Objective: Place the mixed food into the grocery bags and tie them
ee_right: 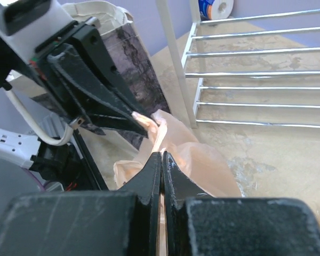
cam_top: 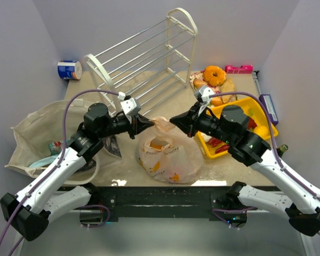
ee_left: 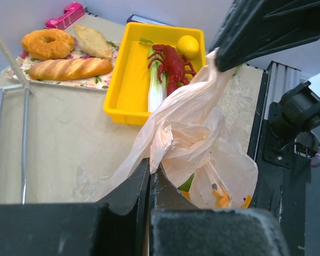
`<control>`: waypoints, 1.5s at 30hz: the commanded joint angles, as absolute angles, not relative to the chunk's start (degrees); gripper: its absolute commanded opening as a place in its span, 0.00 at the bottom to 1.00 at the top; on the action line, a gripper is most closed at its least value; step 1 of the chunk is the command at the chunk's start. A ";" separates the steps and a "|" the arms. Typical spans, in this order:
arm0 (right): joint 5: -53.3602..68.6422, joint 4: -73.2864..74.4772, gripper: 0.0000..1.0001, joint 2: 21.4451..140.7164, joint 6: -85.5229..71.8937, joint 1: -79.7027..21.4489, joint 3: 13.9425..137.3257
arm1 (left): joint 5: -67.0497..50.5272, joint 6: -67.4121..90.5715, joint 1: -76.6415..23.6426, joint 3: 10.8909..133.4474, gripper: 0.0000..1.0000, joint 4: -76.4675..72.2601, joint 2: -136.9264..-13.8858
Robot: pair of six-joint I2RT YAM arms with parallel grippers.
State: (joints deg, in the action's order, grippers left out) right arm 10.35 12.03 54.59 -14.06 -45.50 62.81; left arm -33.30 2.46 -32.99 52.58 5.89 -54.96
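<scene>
Left tool (ee_left: pixel 150 176) and right tool (ee_right: pixel 161 165), both pressed together, each pinch the peach-pink bag (cam_top: pixel 162 152) by a handle.
It sits on the counter (cam_top: pixel 122 170), food inside, untied; the cloth tote (cam_top: pixel 37 133) at left holds packets (cam_top: pixel 42 160), untied; a yellow fruit (ee_left: pixel 188 45) lies in the yellow tray (ee_left: pixel 129 74). Loading isn't done; tying is left.

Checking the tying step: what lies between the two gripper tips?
The plastic bag: its gathered top, pinched by the left gripper and right gripper, spans the gap, seen in the top view.
</scene>
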 commanded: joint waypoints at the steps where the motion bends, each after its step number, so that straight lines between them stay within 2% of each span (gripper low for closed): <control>1: 15.90 10.46 0.00 53.09 -13.97 -45.70 64.52 | -30.32 3.78 -31.65 52.56 0.00 5.71 -55.63; 4: 18.81 9.40 0.00 53.17 -14.41 -47.37 62.76 | -30.50 4.74 -30.76 52.82 0.00 5.36 -56.42; 11: 13.28 10.72 0.00 57.56 -13.71 -55.72 58.46 | -31.46 5.54 -30.06 52.47 0.00 4.39 -56.78; 19: 4.23 8.26 0.00 61.87 -14.15 -55.90 53.79 | -30.41 6.24 -29.80 51.77 0.00 3.78 -55.11; 24: 4.04 6.24 0.00 61.79 -13.80 -55.90 52.21 | -31.46 6.68 -29.88 51.50 0.00 3.87 -53.70; 25: 3.96 5.98 0.00 61.53 -13.80 -55.90 52.03 | -32.16 6.68 -29.88 51.33 0.07 4.13 -53.61; 26: 3.96 5.54 0.00 61.44 -13.62 -55.90 51.68 | -33.21 6.59 -29.88 51.33 0.21 4.30 -53.61; 28: 3.87 5.27 0.00 61.35 -13.54 -55.90 51.50 | -35.94 7.03 -29.80 51.50 0.29 4.66 -53.61; 31: 4.04 4.66 0.00 61.52 -13.54 -55.90 51.33 | -40.07 7.29 -29.88 52.29 0.55 5.36 -53.88; 32: 4.30 4.66 0.00 61.52 -13.54 -55.90 51.33 | -41.04 7.29 -29.80 52.73 0.67 5.36 -53.96; 35: 4.66 4.40 0.00 61.52 -13.45 -55.90 51.42 | -41.40 7.91 -29.79 54.04 0.84 5.54 -53.79; 38: 5.36 4.31 0.00 61.52 -13.27 -55.90 51.42 | -38.15 6.60 -29.88 56.85 0.89 8.43 -55.63; 45: 6.50 4.13 0.00 61.96 -12.66 -55.90 51.15 | -35.68 6.07 -29.88 60.64 0.93 12.22 -63.18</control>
